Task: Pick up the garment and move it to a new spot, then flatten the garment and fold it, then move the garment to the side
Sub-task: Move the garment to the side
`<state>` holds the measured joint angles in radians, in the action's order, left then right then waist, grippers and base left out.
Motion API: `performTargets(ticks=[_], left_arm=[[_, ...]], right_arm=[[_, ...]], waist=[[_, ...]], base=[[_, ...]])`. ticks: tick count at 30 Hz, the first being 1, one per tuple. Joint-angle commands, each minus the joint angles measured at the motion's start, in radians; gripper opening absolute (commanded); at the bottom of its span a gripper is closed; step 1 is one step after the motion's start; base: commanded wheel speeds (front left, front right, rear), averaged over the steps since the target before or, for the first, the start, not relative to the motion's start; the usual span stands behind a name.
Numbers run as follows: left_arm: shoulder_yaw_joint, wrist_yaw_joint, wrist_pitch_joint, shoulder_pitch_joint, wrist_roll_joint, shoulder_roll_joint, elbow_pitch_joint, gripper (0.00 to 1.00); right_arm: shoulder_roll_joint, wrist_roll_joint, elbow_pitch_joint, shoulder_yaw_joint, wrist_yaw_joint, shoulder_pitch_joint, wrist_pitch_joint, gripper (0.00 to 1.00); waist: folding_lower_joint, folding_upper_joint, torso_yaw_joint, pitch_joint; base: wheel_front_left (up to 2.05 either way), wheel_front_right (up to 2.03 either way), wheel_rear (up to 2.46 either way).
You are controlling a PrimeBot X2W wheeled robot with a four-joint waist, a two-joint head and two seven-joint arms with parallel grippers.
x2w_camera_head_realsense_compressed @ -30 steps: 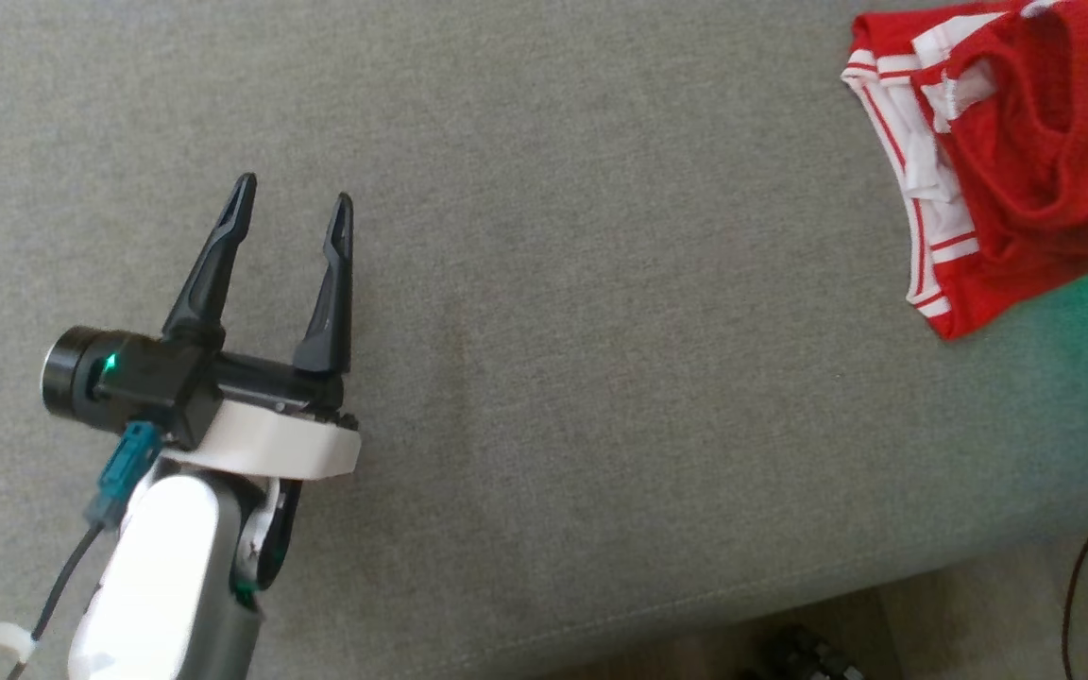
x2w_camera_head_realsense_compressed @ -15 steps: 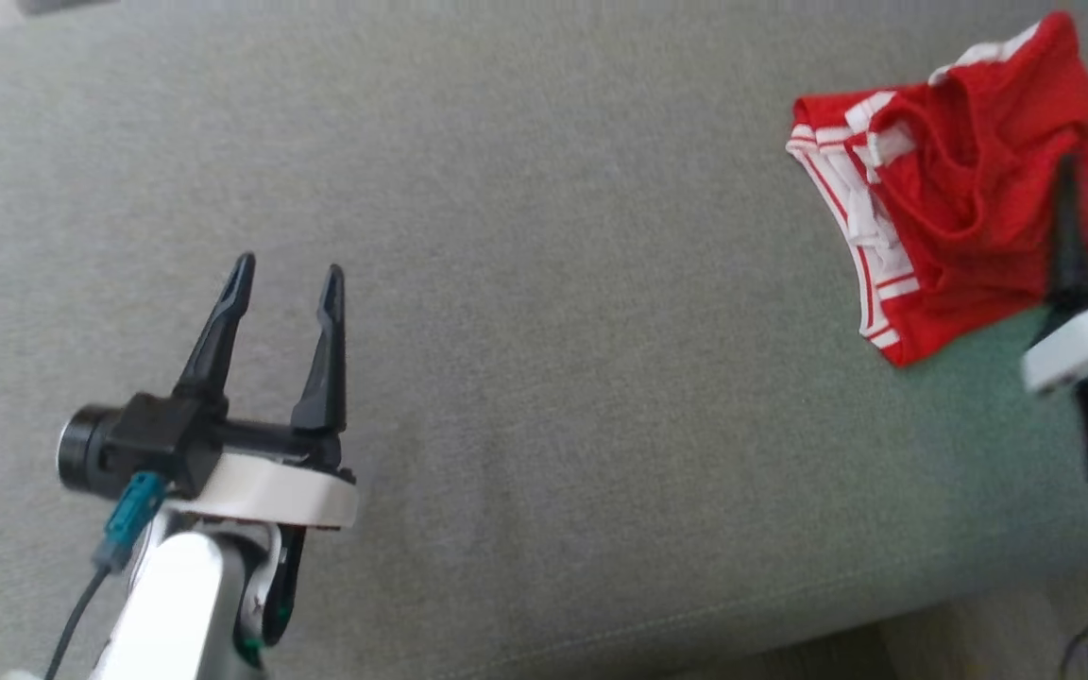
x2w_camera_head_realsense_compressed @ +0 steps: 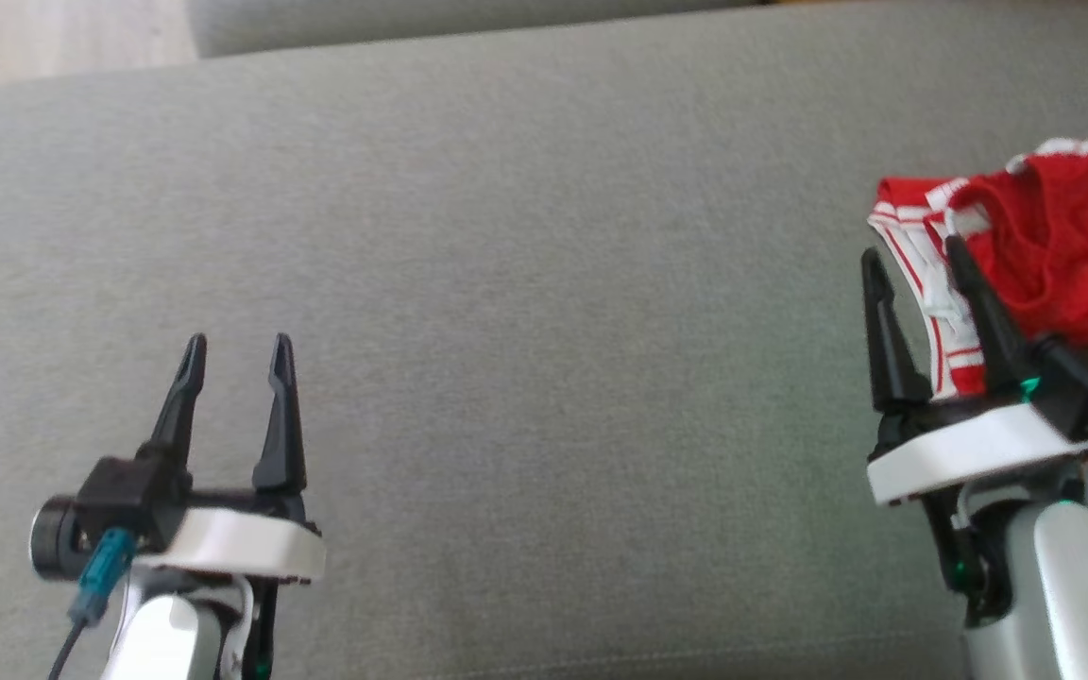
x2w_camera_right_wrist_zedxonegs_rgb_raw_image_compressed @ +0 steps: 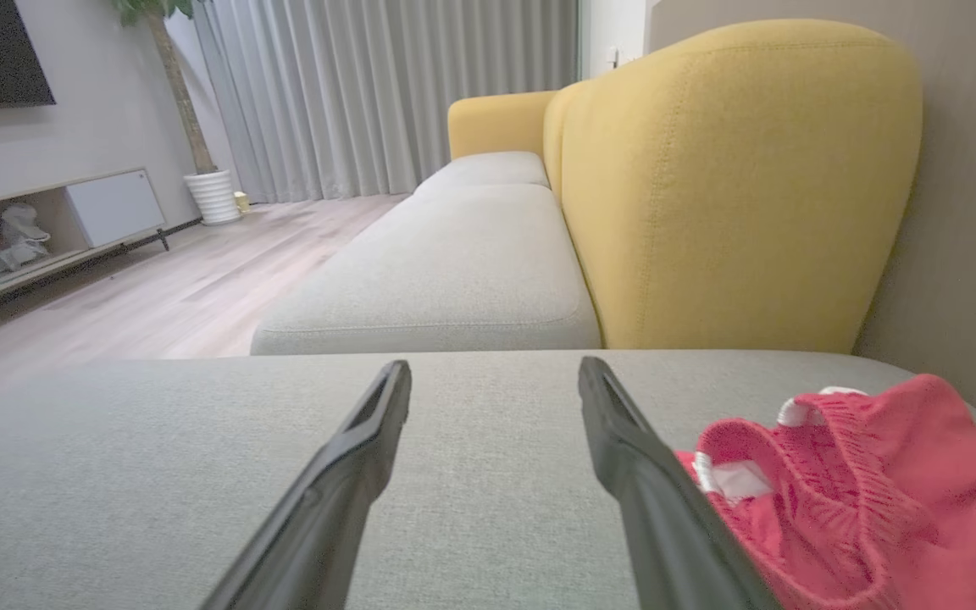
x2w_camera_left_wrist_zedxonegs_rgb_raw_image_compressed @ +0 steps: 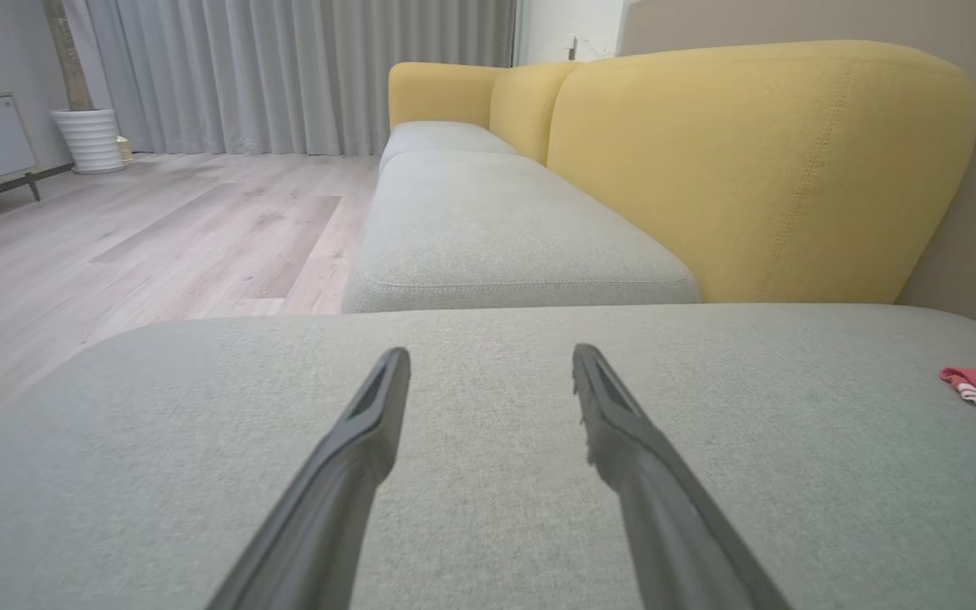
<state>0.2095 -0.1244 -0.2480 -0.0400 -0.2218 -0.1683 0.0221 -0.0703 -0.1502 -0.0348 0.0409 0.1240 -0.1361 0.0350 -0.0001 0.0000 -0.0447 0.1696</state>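
Garment [x2w_camera_head_realsense_compressed: 1073,236] lies bunched just right of your right gripper [x2w_camera_head_realsense_compressed: 910,247]; that and your left gripper [x2w_camera_head_realsense_compressed: 238,338], well apart, both stand spread and empty. You're either before pickup or after setting it aside.

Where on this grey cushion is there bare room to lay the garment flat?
The wide grey stretch between the left gripper and right gripper lies bare. Crowded at the right end of the cushion, where the red garment lies bunched.
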Motion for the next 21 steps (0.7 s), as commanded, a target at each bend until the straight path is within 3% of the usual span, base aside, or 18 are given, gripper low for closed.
performTargets(ticks=[1,21], left_arm=[[-0.042,-0.006,-0.005,-0.009,-0.006,-0.021,-0.029,1.00],[-0.008,-0.008,0.014,0.108,-0.015,-0.038,-0.011,1.00]], right_arm=[[0.007,-0.005,-0.034,0.029,0.007,-0.004,-0.014,1.00],[0.020,0.015,-0.067,0.011,0.007,0.168,0.015,1.00]], waist=[[0.0001,0.0000,0.029,-0.031],[0.0001,0.0000,0.035,-0.154]], base=[[0.00,0.00,0.00],[0.00,0.00,0.00]])
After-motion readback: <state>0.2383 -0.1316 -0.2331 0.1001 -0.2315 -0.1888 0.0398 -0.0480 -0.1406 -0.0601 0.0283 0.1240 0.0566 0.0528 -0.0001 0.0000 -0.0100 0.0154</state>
